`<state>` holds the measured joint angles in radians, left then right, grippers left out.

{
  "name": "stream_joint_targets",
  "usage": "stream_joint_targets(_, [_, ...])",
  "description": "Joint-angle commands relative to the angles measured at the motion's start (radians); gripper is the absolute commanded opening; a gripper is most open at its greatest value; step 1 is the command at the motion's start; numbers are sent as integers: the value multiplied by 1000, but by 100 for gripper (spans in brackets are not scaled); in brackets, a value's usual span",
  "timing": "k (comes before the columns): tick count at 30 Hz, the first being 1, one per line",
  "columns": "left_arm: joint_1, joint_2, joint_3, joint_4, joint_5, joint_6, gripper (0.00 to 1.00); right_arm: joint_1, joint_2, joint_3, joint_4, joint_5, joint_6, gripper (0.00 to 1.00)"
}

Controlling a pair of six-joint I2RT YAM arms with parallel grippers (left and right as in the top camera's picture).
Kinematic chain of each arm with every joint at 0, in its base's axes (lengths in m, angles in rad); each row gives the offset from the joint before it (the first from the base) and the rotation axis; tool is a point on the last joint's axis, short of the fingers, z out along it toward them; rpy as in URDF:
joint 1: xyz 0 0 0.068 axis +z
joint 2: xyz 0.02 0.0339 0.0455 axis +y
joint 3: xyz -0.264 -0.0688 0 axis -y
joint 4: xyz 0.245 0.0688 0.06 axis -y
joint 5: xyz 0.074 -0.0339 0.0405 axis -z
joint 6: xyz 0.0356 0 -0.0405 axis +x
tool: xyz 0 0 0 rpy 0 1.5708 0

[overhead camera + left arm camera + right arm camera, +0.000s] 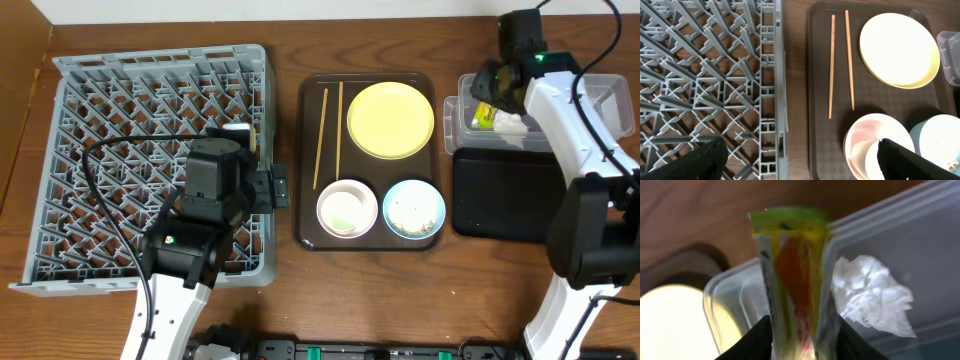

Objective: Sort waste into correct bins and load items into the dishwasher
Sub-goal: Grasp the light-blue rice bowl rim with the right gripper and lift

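**Right gripper pinches the snack wrapper at the clear tub; left gripper hangs empty.**

Nearest, the left gripper sits over the right rim of the grey dish rack, which fills the worktop's left side; its fingers are spread wide with nothing between them. On the brown serving tray in the middle, the white bowl and the light blue bowl, which holds rice-like scraps, take the near end. The two chopsticks and the yellow plate lie farther back. The black tray lies by the right edge. Beyond it, in the far right corner, the right gripper is closed on the wrapper at the tub's left end. The tissue lies just beside it, inside the tub.
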<state>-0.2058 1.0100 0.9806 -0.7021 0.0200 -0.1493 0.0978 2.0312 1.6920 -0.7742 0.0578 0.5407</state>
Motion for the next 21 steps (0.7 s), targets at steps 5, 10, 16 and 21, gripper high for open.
stream_joint_targets(5, [-2, 2, 18, -1, -2, 13, 96, 54, -134, 3, -96, -172, -182, 41])
stream_joint_targets(10, [-2, 2, 18, -1, -2, 13, 96, 193, -188, 3, -272, -206, -231, 37])
stream_joint_targets(16, [-2, 2, 18, -1, -2, 13, 96, 381, -185, -37, -459, -205, -236, 34])
stream_joint_targets(21, [-2, 2, 18, -1, -2, 13, 96, 491, -185, -142, -402, -204, -223, 34])
